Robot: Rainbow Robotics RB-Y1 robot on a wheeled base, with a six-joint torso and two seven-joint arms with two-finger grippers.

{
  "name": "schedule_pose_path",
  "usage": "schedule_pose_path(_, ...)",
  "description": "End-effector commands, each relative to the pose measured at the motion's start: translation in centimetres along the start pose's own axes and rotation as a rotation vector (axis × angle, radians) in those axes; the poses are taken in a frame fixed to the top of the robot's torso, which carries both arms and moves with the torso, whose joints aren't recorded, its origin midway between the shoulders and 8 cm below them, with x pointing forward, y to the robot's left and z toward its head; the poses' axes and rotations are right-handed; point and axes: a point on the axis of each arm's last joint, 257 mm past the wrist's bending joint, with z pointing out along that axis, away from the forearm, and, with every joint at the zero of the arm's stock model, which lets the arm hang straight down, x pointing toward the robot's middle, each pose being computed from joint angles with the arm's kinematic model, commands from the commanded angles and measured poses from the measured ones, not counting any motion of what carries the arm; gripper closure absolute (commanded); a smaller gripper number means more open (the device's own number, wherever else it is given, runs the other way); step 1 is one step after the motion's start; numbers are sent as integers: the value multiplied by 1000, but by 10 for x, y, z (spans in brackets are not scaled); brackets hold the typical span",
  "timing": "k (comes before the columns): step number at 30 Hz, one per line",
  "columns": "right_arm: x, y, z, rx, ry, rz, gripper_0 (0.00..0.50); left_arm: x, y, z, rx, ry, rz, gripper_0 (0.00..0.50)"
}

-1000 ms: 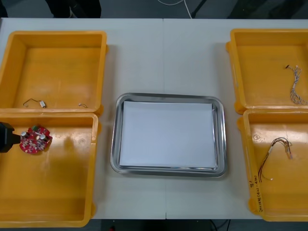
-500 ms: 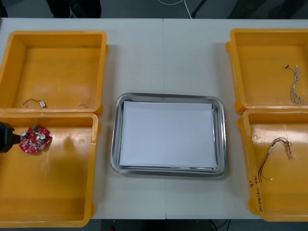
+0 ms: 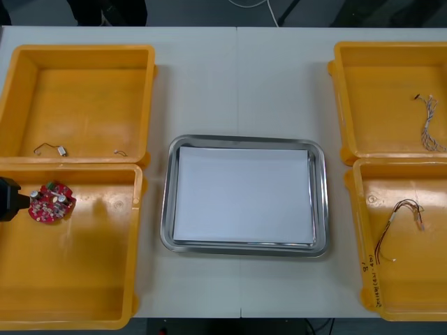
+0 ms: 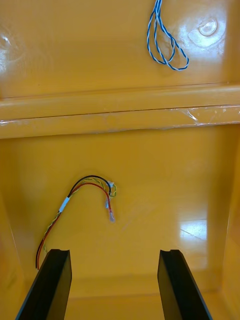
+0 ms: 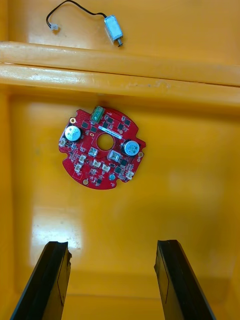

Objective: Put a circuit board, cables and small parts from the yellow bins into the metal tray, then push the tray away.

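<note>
round red circuit board (image 5: pixel 102 148), studded with two silver cans and a small green part, lies flat in the nearer yellow plastic bin (image 3: pixel 105 293) on our left, just ahead of our left gripper (image 5: pixel 112 246), whose fingers stand wide apart and empty. bare bin floor rings the board. our right gripper (image 4: pixel 115 252) hangs wide open over the red and yellow cable (image 4: pixel 64 203). the white-lined metal tray (image 3: pixel 244 142) sits mid light tabletop (image 3: pixel 209 84).
</note>
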Motion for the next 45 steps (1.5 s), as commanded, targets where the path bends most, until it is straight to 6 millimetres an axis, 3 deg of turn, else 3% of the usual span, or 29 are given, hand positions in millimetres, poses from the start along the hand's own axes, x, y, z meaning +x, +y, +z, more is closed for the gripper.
schedule_pose_path(1, -11, -1, -12, 21, -19, -26, 0, -8, 4, -7, -26, -7, 5, 0)
schedule_pose_path(45, -11, -1, -12, 21, -19, -26, 0, -8, 4, -7, -26, -7, 5, 0)
